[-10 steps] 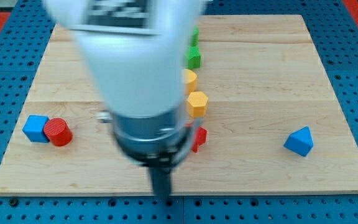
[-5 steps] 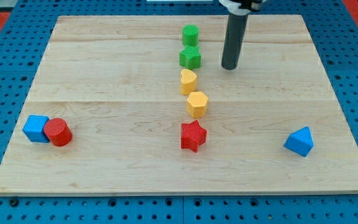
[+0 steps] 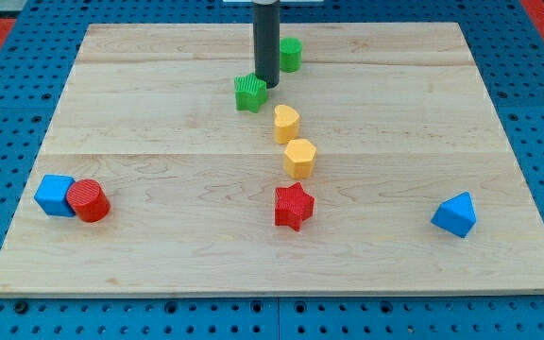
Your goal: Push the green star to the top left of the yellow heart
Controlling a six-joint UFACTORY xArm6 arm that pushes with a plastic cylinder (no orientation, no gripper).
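Now my tip [image 3: 266,83] touches the green star [image 3: 249,93] — up-left of the yellow heart [image 3: 286,124].

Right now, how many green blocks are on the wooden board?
2: a green star block beside my tip, on its left, and a green cylinder block to its upper right, partly hidden by the rod.
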